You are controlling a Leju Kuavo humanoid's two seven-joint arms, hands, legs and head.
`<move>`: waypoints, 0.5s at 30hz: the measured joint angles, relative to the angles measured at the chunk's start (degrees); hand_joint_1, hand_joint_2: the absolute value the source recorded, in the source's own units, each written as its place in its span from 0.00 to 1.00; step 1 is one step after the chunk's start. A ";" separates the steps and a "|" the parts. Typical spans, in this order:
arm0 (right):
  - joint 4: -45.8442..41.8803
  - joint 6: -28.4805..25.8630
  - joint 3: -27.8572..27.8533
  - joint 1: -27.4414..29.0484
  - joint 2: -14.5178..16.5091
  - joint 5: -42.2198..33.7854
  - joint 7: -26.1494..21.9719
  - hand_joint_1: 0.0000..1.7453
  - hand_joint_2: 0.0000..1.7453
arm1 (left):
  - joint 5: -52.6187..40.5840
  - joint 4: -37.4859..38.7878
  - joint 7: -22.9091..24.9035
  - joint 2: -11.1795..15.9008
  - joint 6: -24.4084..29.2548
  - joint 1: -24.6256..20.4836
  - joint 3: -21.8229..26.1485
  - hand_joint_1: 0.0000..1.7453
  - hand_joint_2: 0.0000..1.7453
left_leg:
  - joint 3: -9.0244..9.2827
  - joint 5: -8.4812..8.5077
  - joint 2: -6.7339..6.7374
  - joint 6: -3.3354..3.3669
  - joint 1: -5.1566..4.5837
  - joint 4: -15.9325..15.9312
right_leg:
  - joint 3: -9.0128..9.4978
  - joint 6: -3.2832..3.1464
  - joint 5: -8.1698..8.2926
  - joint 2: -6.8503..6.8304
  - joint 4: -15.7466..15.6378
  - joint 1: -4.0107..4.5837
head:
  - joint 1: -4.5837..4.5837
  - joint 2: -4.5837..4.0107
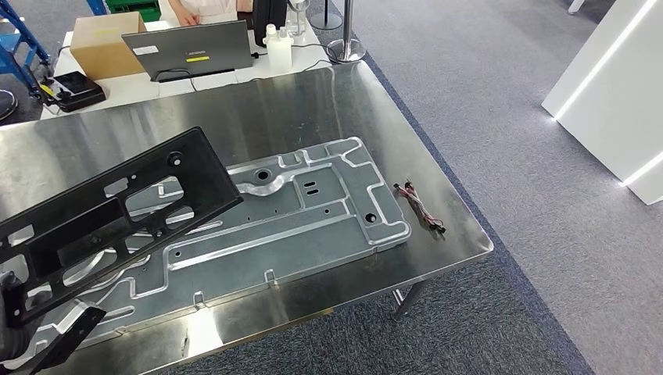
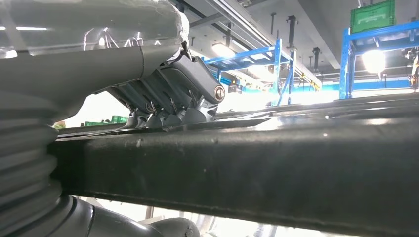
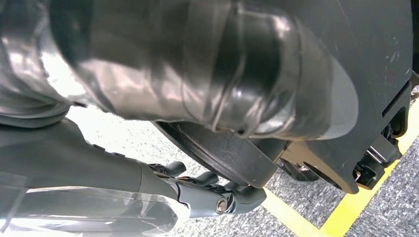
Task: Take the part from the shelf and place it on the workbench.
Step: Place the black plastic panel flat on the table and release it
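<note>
The part is a long black frame [image 1: 117, 211] with cut-outs, tilted above the left end of the steel workbench [image 1: 313, 101]. Its near end runs off the picture at the lower left. In the left wrist view my left hand [image 2: 168, 106] grips the frame's black bar [image 2: 247, 168], with its fingers [image 2: 190, 101] hooked over the edge and the thumb on the other side. My right hand [image 3: 207, 195] also grips the frame, above the carpet, fingers and thumb on either side of it.
A large silver stamped plate [image 1: 313, 211] lies on the workbench under the frame, with a bundle of wires [image 1: 418, 205] near its right end. Behind stand a laptop [image 1: 191, 48], a cardboard box [image 1: 98, 43], a white bottle [image 1: 279, 47] and a person [image 1: 195, 9].
</note>
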 joint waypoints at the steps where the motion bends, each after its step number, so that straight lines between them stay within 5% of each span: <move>1: -0.01 0.00 0.00 0.00 0.00 0.00 0.00 0.00 0.00 | 0.00 0.00 0.00 0.00 0.00 0.00 0.00 1.00 1.00 | 0.00 0.00 0.00 0.00 0.00 0.00 | 0.00 0.00 0.00 0.00 0.00 0.00 | 0.00 0.00; 15: -0.01 0.00 0.00 0.00 0.00 0.00 0.00 0.00 0.00 | 0.00 0.00 0.00 0.00 0.00 -0.04 0.00 1.00 1.00 | 0.00 0.00 0.01 0.00 0.00 0.00 | 0.00 0.00 0.00 0.00 0.00 -0.01 | 0.00 0.00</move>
